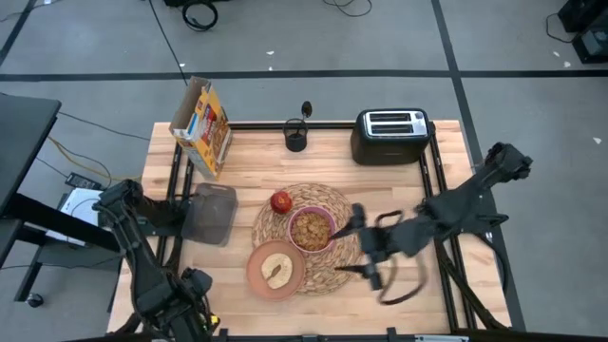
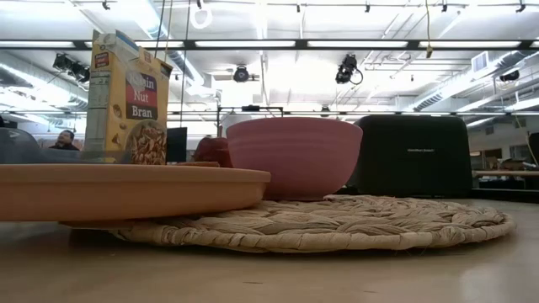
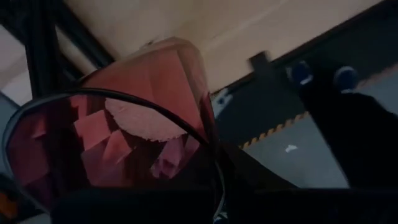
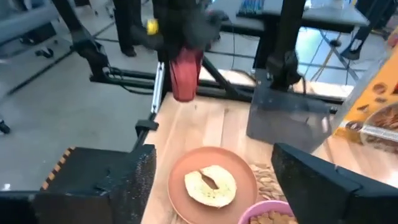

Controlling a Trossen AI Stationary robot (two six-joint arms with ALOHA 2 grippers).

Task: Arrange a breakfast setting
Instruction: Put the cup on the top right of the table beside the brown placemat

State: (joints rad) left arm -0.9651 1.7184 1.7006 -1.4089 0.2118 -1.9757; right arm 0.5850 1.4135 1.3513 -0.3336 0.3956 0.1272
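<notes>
Large round woven straw placemat lay mid-table in front of the black toaster, with your breakfast pieces gathered on it.

On that placemat you had the pink bowl of cereal, the small red apple at its far-left edge, and the salmon-brown plate with toast overlapping its near-left edge. Your right gripper hung released over its right side; your left gripper clenched the translucent pink cup well left.

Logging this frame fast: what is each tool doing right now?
Left tool: closed on the pink cup, at the table's left edge.
Right tool: open, empty, above the placemat.
</notes>
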